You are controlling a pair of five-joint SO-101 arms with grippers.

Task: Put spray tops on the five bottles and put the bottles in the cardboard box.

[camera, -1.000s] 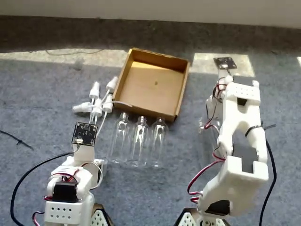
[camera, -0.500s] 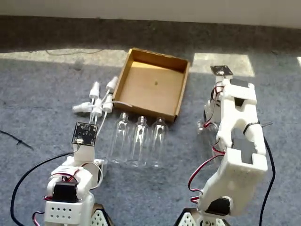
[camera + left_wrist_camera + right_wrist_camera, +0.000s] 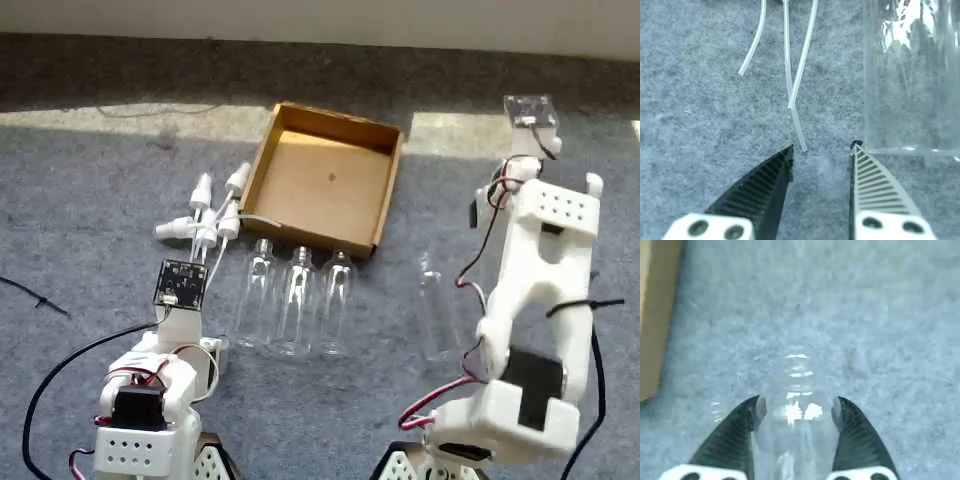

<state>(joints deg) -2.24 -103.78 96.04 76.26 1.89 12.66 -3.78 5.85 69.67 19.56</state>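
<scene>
**A:** Which way does the lone bottle (image 3: 435, 310) lie from the right fingers (image 3: 742, 435)?

**B:** Dead ahead. It is held above the grey surface (image 3: 90, 200), off to the right of the cardboard box (image 3: 300, 180) in the high view. Its long axis runs away from the right arm (image 3: 535, 290), neck at the far end. In the right wrist view the two dark fingers stand one on each side of its shoulder, square across that axis.

**A:** Are they gripping it?

**B:** They're spread to about the bottle's width. They are closed on the plastic. The bottle is clear of the surface, so I'd judge it picked up.

**A:** And the other side?

**B:** The left fingers (image 3: 767, 190) are apart with nothing between them. The tip of a dip tube (image 3: 799, 135) lies just ahead of the gap, and the base of a clear bottle sits just beside the light finger. I take that for the end one of the three bottles (image 3: 297, 295) lying side by side in front of the box, necks toward it.

**A:** The spray tops?

**B:** The spray tops (image 3: 205, 220) are clustered just left of the box, with their tubes trailing back toward the left arm (image 3: 150, 400). So the left arm is nearer the tops — the right arm nearer the lone bottle.

**A:** So what does the grasp turn on?

**B:** My guess — nothing more than staying closed. The axis already runs between the right fingers, so the wrist shouldn't need turning.
</scene>
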